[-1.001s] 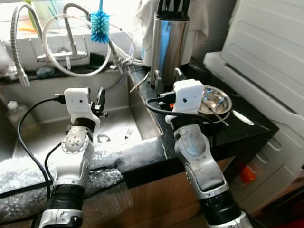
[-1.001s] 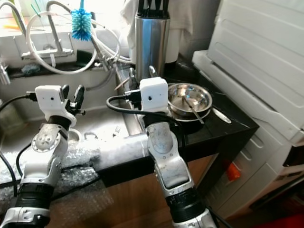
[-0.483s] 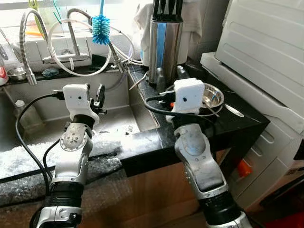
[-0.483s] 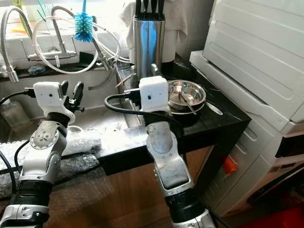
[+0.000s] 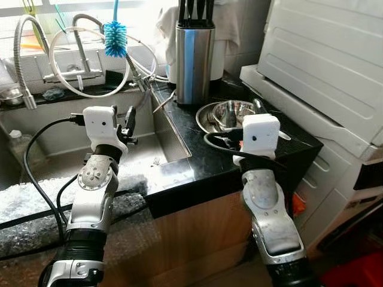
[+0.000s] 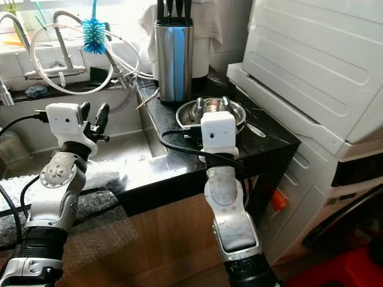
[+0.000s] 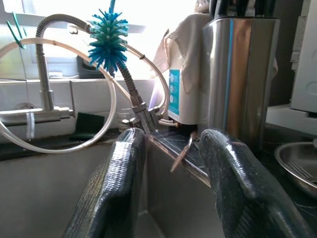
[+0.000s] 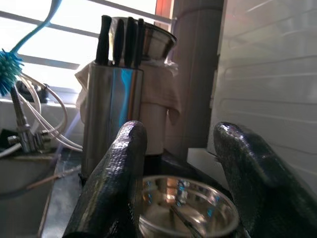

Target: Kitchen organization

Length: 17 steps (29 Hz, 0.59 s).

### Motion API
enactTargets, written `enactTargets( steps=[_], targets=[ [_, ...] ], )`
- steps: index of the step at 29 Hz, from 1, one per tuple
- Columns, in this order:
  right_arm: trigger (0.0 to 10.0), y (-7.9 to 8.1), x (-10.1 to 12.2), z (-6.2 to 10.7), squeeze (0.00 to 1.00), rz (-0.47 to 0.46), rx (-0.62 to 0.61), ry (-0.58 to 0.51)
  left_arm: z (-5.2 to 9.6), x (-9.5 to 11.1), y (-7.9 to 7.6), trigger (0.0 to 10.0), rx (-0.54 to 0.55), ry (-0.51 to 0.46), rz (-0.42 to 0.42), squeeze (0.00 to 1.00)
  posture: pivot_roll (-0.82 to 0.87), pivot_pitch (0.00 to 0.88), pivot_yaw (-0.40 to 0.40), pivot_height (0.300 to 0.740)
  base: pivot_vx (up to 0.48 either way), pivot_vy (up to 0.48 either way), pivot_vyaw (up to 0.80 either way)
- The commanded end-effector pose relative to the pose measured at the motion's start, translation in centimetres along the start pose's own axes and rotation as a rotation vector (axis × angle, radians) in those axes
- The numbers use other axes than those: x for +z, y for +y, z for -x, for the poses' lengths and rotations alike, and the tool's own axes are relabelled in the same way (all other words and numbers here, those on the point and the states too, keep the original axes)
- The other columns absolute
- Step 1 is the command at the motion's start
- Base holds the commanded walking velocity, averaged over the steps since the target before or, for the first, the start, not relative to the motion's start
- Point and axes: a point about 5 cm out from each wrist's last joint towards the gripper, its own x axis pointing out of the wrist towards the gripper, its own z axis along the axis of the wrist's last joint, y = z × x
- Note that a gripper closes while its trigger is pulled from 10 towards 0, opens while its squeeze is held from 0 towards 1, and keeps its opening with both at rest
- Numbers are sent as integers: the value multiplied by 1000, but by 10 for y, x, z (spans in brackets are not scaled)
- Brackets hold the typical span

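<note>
right gripper (image 8: 181, 198) gapes empty just short of the steel bowl (image 5: 230, 113) on the black counter (image 5: 203, 155); left gripper (image 7: 171, 193), also parted, idles above the sink (image 5: 60, 149); approach the rim level, avoiding the utensil inside

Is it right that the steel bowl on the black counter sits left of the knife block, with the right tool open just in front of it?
Not quite. The steel bowl sits to the right of the knife block, not left, as the left eye view shows. It is on the black counter, and the right tool is open just in front of it.
</note>
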Motion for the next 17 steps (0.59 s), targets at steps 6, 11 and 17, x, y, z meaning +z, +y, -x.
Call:
enactTargets(
  steps=[6,11,17],
  targets=[
    [10000,-9,3,7,176,29,-16,-16,-1,1,-2,10000,-10,2,6,0,-103,0,-7,740,0,0,0],
    [10000,-23,-14,15,1000,-2,-88,65,-1,0,-2,10000,-10,8,6,0,-104,0,-7,740,0,0,0],
    [10000,-38,-16,10,0,-15,-110,77,-1,-1,-4,10000,-22,13,12,0,-109,0,-5,740,0,0,0]
  ],
)
